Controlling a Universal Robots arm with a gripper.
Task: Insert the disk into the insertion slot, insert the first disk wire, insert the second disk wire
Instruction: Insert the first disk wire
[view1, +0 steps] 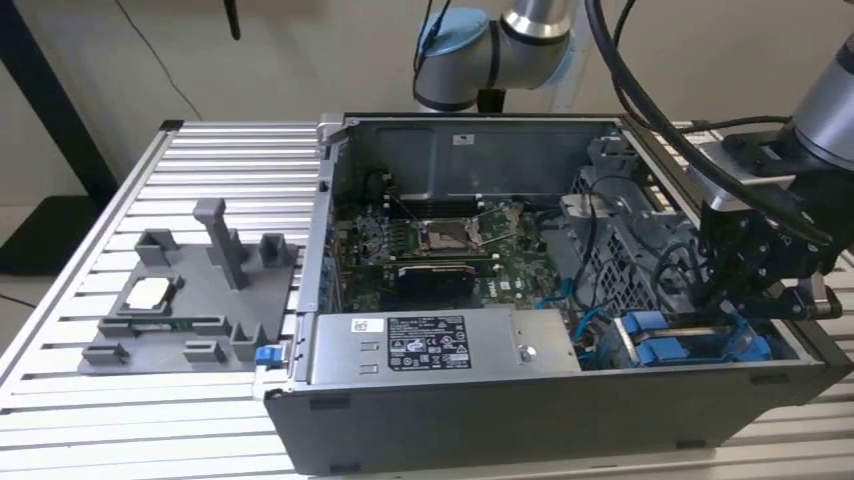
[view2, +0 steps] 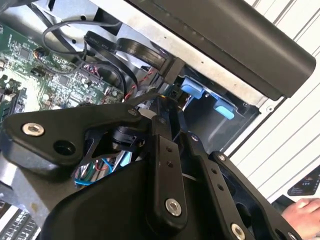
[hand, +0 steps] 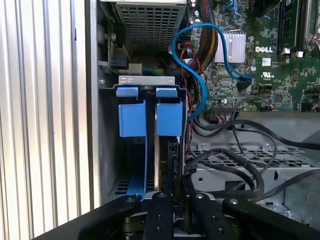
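Observation:
The dark grey drive cage with the insertion slot (hand: 107, 150) sits in the front corner of the open computer case (view1: 534, 400), at the exterior view's right. Two blue carrier fronts stand side by side in it. The one in line with my gripper is the disk (hand: 169, 119), also seen in the exterior view (view1: 663, 348). My gripper (hand: 172, 189) hangs right over the cage (view1: 747, 300). Its fingers (view2: 161, 145) are drawn together on a black wire connector (view2: 171, 75) with a flat black cable, close beside the blue tabs (view2: 192, 89).
Black and blue cables (hand: 200, 85) loop beside the cage over the motherboard (view1: 441, 245). The power supply (view1: 427, 345) lies along the case front. A grey fixture tray (view1: 187, 300) rests on the slatted table at the exterior view's left. A person's hand (view2: 302, 210) is near the table edge.

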